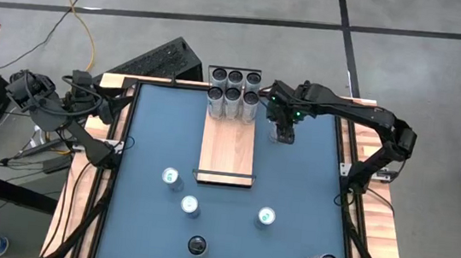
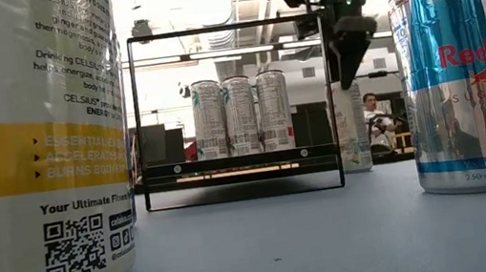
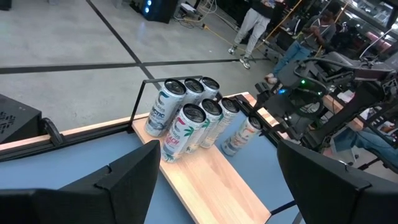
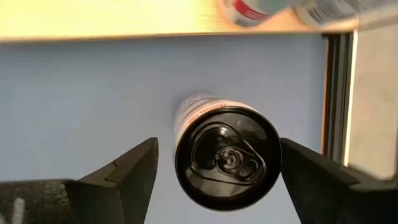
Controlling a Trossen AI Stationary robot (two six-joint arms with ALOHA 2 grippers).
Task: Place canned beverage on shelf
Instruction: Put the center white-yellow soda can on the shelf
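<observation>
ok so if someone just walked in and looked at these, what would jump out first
Six cans packed in two rows at the shelf's far end. Just off the shelf's right side, the right gripper hangs above a black-topped can standing on the blue table, jaws open on either side of it. Five more cans are scattered on the table's near half.

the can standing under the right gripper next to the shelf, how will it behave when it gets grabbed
The can is tall, narrow and upright, so an off-centre touch would probably tip it, and once down it would likely roll. Its smooth round metal wall may slip between the right gripper's open fingers. The tab looks unopened, so it is probably full and fairly heavy. The shelf lies close beside it.
</observation>
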